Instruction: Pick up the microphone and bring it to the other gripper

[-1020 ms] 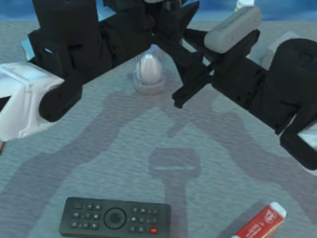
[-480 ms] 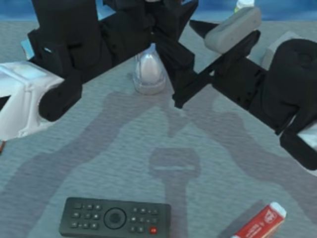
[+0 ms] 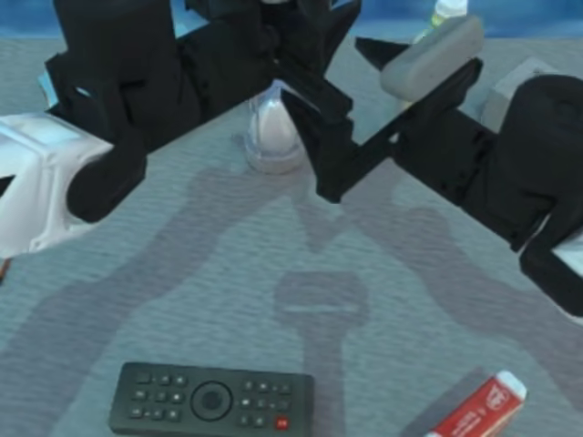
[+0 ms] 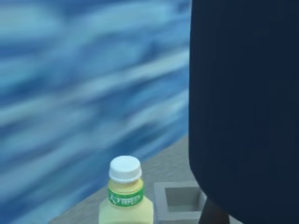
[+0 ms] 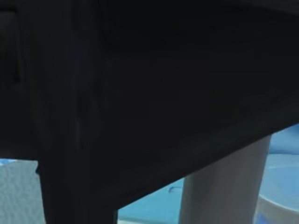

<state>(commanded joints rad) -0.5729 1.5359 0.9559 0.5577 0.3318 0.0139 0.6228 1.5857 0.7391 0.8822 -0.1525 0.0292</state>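
The microphone's grey handle (image 3: 430,55) is held high above the table's far right, lying across my right gripper (image 3: 401,91), which is shut on it. Its black head cannot be made out among the black arm parts. The same handle (image 5: 224,186) shows as a grey column in the right wrist view, beside a large dark mass that fills most of that view. My left gripper (image 3: 326,137) reaches in from the left and overlaps the right gripper's finger (image 3: 364,155). A dark rounded mass (image 4: 243,107) blocks the right half of the left wrist view.
On the table are a black remote control (image 3: 211,401) at the front, a red and white tube (image 3: 478,410) at the front right, and a white egg-shaped thing in a clear dome (image 3: 271,132) at the back. A yellow bottle (image 4: 125,196) and a grey box (image 4: 180,200) stand at the far edge.
My left gripper has moved slightly left, away from the right gripper. The microphone handle has shifted a little to the right.
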